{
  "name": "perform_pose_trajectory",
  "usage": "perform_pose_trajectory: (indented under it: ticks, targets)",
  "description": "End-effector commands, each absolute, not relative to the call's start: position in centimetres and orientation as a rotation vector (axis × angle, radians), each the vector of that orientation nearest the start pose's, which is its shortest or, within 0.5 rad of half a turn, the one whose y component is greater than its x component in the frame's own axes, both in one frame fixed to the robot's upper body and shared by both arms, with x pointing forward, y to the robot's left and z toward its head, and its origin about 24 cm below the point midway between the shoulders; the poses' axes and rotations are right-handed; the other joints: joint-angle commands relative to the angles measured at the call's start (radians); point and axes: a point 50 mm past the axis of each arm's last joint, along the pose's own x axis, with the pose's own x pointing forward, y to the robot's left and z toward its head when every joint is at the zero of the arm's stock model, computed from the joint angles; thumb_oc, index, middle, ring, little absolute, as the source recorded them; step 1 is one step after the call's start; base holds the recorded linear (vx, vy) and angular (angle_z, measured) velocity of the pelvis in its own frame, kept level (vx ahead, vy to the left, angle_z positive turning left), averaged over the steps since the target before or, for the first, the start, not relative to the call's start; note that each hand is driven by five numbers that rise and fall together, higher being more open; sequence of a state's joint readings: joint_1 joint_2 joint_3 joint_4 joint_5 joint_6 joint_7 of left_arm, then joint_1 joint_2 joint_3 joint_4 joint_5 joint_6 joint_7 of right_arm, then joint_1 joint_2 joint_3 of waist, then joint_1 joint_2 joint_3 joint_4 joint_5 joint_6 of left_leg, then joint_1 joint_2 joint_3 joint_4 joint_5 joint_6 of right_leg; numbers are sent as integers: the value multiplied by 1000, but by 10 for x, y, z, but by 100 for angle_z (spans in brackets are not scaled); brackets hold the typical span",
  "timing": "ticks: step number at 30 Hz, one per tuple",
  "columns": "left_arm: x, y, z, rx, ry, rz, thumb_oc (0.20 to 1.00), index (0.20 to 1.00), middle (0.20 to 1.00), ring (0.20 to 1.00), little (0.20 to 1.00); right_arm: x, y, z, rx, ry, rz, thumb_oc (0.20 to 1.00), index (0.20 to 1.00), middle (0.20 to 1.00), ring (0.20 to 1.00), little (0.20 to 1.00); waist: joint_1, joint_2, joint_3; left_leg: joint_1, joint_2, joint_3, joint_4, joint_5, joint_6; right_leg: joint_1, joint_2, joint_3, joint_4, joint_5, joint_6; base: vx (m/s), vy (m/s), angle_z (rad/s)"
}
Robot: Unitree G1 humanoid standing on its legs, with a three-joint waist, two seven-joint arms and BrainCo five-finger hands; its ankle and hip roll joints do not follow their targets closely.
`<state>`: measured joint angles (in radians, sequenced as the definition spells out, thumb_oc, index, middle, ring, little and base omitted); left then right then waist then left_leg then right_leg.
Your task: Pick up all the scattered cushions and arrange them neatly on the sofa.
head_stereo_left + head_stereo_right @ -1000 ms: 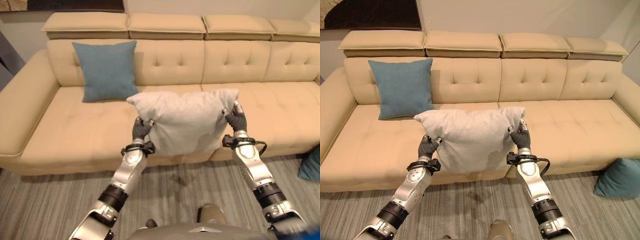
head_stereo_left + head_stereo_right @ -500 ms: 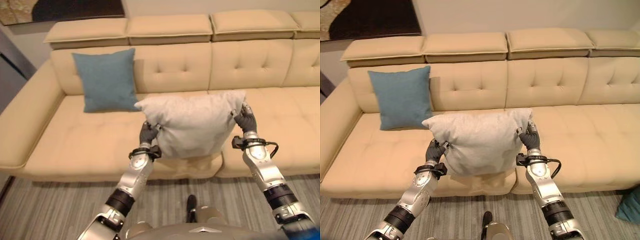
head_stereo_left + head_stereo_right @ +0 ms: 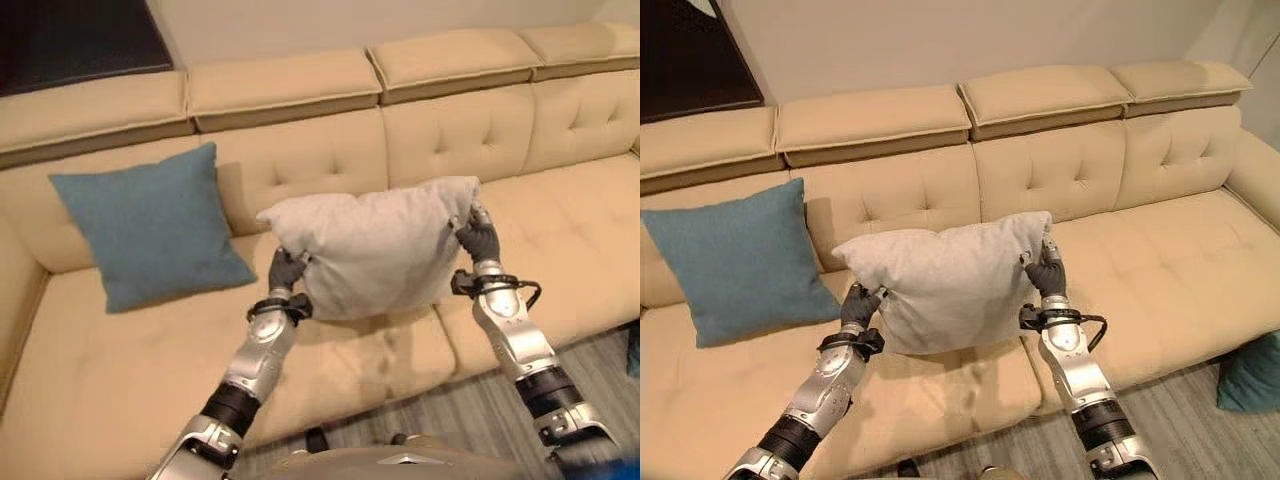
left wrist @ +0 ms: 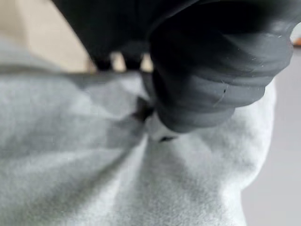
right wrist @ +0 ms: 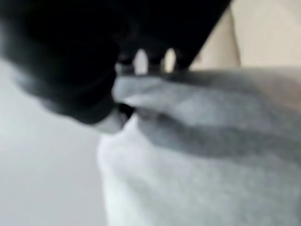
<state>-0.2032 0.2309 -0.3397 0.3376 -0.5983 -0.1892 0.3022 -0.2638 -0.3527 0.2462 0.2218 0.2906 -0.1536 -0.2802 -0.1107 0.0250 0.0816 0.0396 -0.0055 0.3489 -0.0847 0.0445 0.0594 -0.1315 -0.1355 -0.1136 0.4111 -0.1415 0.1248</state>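
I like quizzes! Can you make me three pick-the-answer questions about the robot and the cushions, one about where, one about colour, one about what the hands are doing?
1. Where does the blue cushion lean?
A. on the sofa's back
B. on the floor
C. on the robot's arm

2. What colour is the cushion that the robot holds?
A. red
B. light grey
C. black

3. What are the two hands doing?
A. hanging open
B. waving
C. gripping the cushion's sides

Answers: 1 A, it stands on the seat against the backrest. 2 B, the grey cushion is pale. 3 C, the left hand and right hand pinch its edges.
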Motion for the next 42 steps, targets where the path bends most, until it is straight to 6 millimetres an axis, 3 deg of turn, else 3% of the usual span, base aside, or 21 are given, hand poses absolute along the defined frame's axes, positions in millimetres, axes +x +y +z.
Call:
perform_pose_trajectory:
  ticks: [1, 4, 6, 10, 11, 18, 26, 27, 28, 30, 35, 42]
  targets:
    - [302, 101, 85, -315, -203, -108, 200, 200, 200, 200, 200, 317, -134, 124, -39, -381, 87, 200, 200, 200, 200, 200, 28, -45, -26, -37, 64, 20, 115, -108, -79, -29, -27, 0, -53, 110, 56, 111, -103, -18]
    - [307, 100, 95, -327, -243, -121, 200, 200, 200, 200, 200, 318, -140, 130, -59, -399, 76, 200, 200, 200, 200, 200, 3, -59, -22, -22, 54, -20, 107, -120, -97, -33, -29, 15, -261, 126, 52, 101, -149, 2]
    - [308, 93, 99, -336, -257, -132, 200, 200, 200, 200, 200, 319, -137, 135, -69, -418, 86, 200, 200, 200, 200, 200, 12, -72, -38, -18, 55, -15, 110, -118, -110, -10, -26, 4, -310, 154, 55, 112, -175, 55]
    - [311, 87, 102, -345, -259, -148, 200, 200, 200, 200, 200, 321, -139, 142, -92, -442, 83, 200, 200, 200, 200, 200, 8, -70, -55, -5, 67, -19, 93, -110, -127, 37, -9, -24, -365, 156, 44, 115, -180, 25]
    - [318, 80, 112, -339, -276, -163, 200, 200, 200, 200, 200, 325, -140, 150, -122, -464, 84, 200, 200, 200, 200, 200, -1, -68, -61, -3, 84, -30, 83, -96, -145, 68, 6, -55, -404, 152, 33, 65, -141, 27]
    - [333, 67, 137, -296, -334, -192, 200, 200, 200, 200, 200, 335, -133, 173, -174, -526, 100, 200, 200, 200, 200, 200, -14, -55, -61, 20, 106, -26, 49, -73, -164, 108, 28, -81, -444, 142, 21, 63, -89, 9]
    - [361, 65, 198, -218, -490, -146, 200, 200, 200, 200, 200, 358, -123, 235, -238, -675, 58, 200, 200, 200, 200, 200, -24, -30, -12, -40, 112, -26, 16, -29, -174, 34, 36, -83, -440, 153, 26, -65, -13, 0]
    - [361, 65, 198, -219, -490, -146, 200, 200, 200, 200, 200, 358, -123, 235, -238, -675, 58, 200, 200, 200, 200, 200, -24, -30, -12, -40, 112, -26, 16, -29, -174, 34, 36, -83, -440, 153, 26, -153, 2, 3]
    - [366, 67, 214, -195, -533, -127, 200, 200, 200, 200, 200, 363, -121, 254, -250, -716, 40, 200, 200, 200, 200, 200, -22, -26, -2, -79, 113, -30, 9, -14, -176, -13, 37, -78, -438, 165, 31, -143, -3, 2]
    - [372, 69, 227, -179, -560, -107, 200, 200, 200, 200, 200, 368, -120, 270, -269, -744, 18, 200, 200, 200, 200, 200, -18, -25, 5, -120, 117, -37, 2, 0, -180, -56, 36, -75, -440, 179, 37, -138, -5, 1]
    - [384, 76, 255, -107, -612, -74, 200, 200, 200, 200, 200, 378, -121, 295, -284, -770, -35, 200, 200, 200, 200, 200, -14, -29, -1, -224, 127, -50, -3, 24, -192, -145, 44, -70, -471, 221, 54, -64, -24, 3]
    - [389, 83, 269, -102, -634, -48, 200, 200, 200, 200, 200, 384, -128, 316, -307, -790, -98, 200, 200, 200, 200, 200, -7, -37, -9, -324, 131, -63, -3, 46, -206, -232, 43, -75, -492, 251, 66, -6, -21, 3]
